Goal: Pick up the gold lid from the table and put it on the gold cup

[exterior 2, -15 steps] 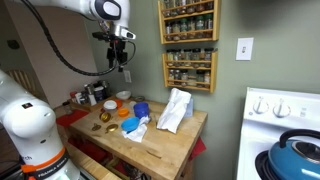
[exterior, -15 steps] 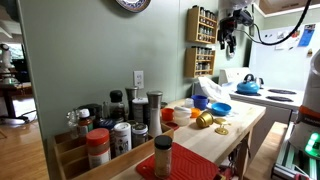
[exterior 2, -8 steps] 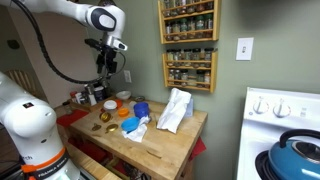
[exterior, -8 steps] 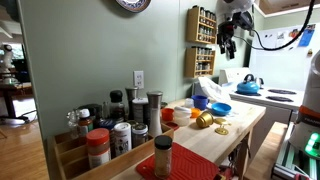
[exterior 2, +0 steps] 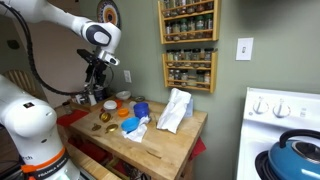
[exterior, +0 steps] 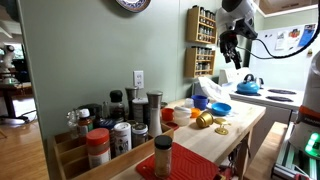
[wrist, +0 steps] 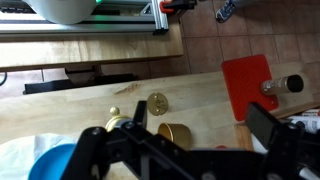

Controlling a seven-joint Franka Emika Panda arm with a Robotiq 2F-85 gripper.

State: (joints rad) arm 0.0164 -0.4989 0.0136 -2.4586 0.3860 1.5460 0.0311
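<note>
Well above the wooden table (wrist: 60,105), my gripper (exterior: 229,58) hangs pointing down, jaws spread and empty, I judge so that they are ready to take the gold lid (wrist: 157,101). It lies flat on bare wood, just beside the gold cup (wrist: 176,134) but apart from it. My arm is bent, the wrist tilted away from straight downward.

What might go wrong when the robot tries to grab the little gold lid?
The gold lid is small, flat and shiny, so the gripper might slip off it. The gold cup sits right beside it, so a finger coming down could knock the cup away.
</note>
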